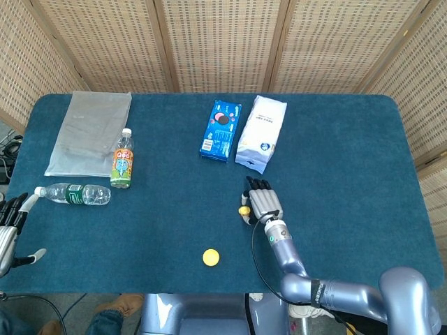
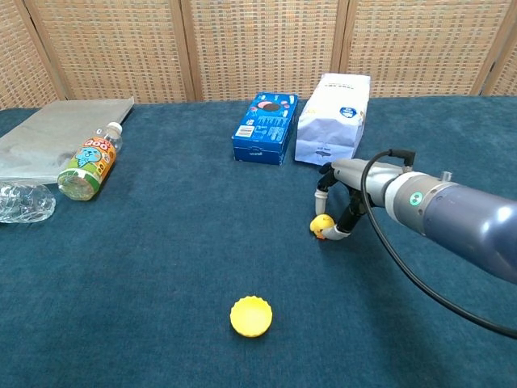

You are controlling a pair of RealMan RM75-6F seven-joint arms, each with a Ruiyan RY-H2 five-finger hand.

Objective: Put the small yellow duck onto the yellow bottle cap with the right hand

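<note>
The small yellow duck [image 1: 243, 210] [image 2: 321, 225] stands on the blue table cloth, right of centre. My right hand [image 1: 262, 203] [image 2: 346, 196] is directly at it: the thumb touches the duck's right side and one finger touches its top. The duck rests on the cloth. The yellow bottle cap [image 1: 211, 257] [image 2: 251, 316] lies open side up near the front edge, to the left of the duck and nearer to me. My left hand [image 1: 10, 232] hovers at the table's left edge, fingers apart, holding nothing.
A blue cookie box [image 1: 221, 130] [image 2: 265, 128] and a white bag [image 1: 261, 132] [image 2: 334, 119] stand behind the duck. An orange-labelled bottle [image 1: 123, 159] [image 2: 87, 162], a clear water bottle [image 1: 72, 194] and a grey sheet [image 1: 89, 131] lie at the left.
</note>
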